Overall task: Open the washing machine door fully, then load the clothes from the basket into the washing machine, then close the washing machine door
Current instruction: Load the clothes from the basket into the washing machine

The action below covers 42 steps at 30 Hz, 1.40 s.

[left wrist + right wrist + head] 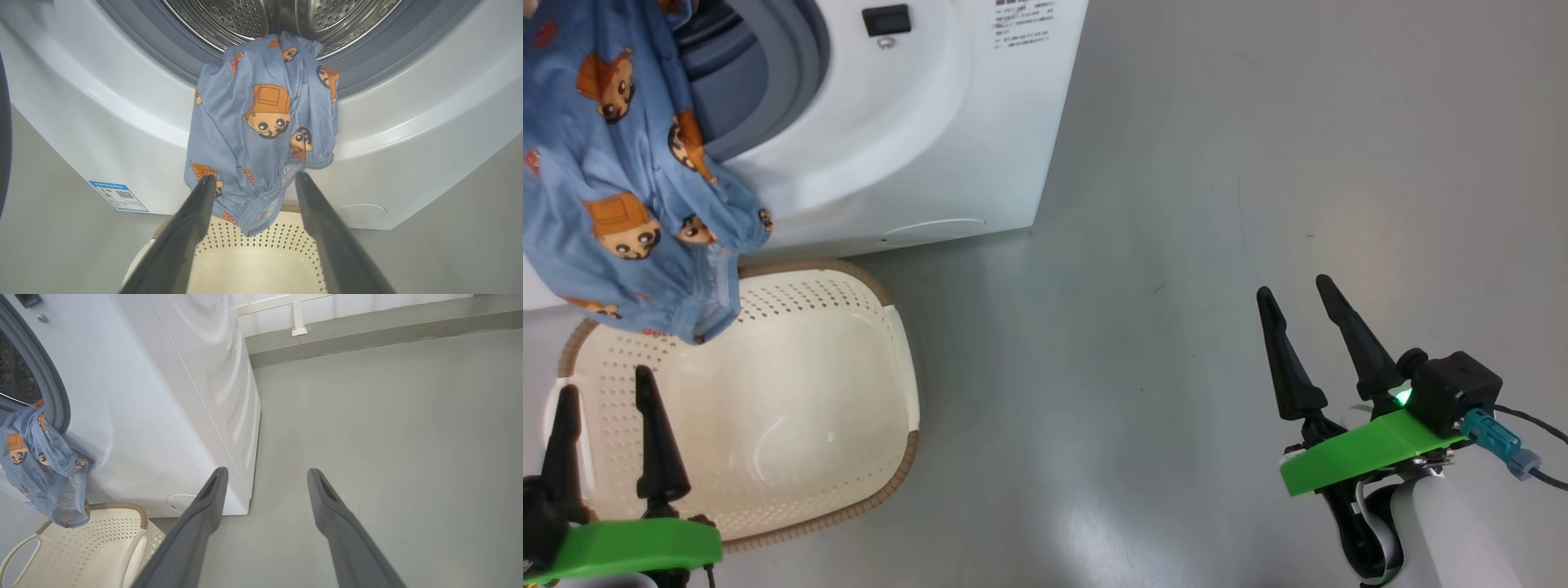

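Observation:
A light blue garment (613,163) with orange cartoon prints hangs half out of the washing machine (915,139), draped from the steel drum (245,16) over the grey gasket (163,53) and the white front. Its hem dangles above the cream basket (792,384), whose inside is bare. The opening is uncovered; a dark curved edge (3,134) at the left may be the washing machine door's rim. My left gripper (606,381) is open over the basket's left side, just below the garment (261,122), touching nothing. My right gripper (1294,286) is open over bare floor.
Grey floor (1176,245) spreads wide to the right of the machine. A wall base with a white frame (298,318) runs behind it. A blue label sticker (118,196) sits low on the machine's front. The basket (94,547) stands tight against the machine.

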Motion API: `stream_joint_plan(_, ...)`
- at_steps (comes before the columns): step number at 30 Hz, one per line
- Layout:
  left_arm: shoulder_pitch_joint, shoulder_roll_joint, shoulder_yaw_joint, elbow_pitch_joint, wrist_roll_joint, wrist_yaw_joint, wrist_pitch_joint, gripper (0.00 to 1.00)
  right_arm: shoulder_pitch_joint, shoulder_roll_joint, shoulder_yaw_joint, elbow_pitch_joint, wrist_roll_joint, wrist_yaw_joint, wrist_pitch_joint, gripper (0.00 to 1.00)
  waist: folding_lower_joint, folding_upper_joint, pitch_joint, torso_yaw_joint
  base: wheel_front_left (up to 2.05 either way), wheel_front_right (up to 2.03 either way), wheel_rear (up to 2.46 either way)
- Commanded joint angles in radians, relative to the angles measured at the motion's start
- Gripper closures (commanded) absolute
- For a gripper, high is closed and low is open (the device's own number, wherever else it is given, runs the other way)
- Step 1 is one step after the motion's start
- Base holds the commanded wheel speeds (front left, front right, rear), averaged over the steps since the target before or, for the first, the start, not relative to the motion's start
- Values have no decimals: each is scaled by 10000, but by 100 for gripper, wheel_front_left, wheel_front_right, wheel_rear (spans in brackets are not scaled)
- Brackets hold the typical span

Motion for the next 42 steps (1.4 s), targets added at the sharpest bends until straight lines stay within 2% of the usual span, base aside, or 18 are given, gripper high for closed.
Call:
stream_joint_plan(1, 273, 95, 272, -258, -85, 69, -53, 0, 81, -23, 234, -176, 20, 16, -120, 0, 0, 0, -29, -13, 0, 0, 0)
stream_joint_plan(14, -212, 70, 61, 72, 23, 110, -53, 0, 23, -13, 240, -225, 8, 16, -120, 0, 0, 0, 101, -57, 0, 0, 0)
stream_joint_plan(32, -2514, 278, 703, 3183, 122, -452, -53, 0, -131, -75, 108, -448, -78, 16, -120, 0, 0, 0, 1147, -320, 0, 0, 0)
stream_joint_plan(42, -4056, 755, 1141, 4586, 346, -617, -53, 0, -198, -106, -37, -749, -224, 16, -120, 0, 0, 0, 2057, -373, 0, 0, 0)
